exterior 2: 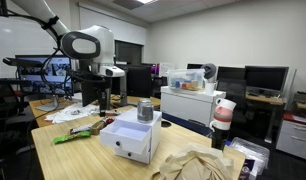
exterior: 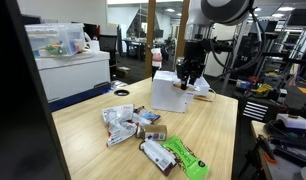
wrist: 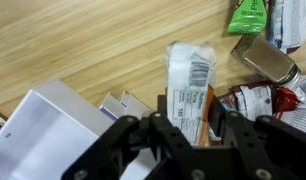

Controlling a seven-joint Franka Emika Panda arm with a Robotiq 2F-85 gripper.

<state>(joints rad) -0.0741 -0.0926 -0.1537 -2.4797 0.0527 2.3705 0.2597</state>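
Note:
In the wrist view my gripper (wrist: 191,135) is shut on a white and orange snack packet (wrist: 189,80) with a barcode label, its black fingers on either side of it. The packet hangs above the wooden table (wrist: 93,50), next to an open white box (wrist: 43,130). In both exterior views the gripper (exterior: 193,74) (exterior 2: 102,110) hovers beside the white box (exterior: 169,94) (exterior 2: 131,140).
A pile of snack packets (exterior: 133,125) lies on the table, with a green packet (exterior: 185,157) (wrist: 248,15) and a silver pouch (wrist: 265,60). A crumpled beige cloth (exterior 2: 193,165) lies near the box. A cabinet with plastic bins (exterior: 63,60) stands beside the table.

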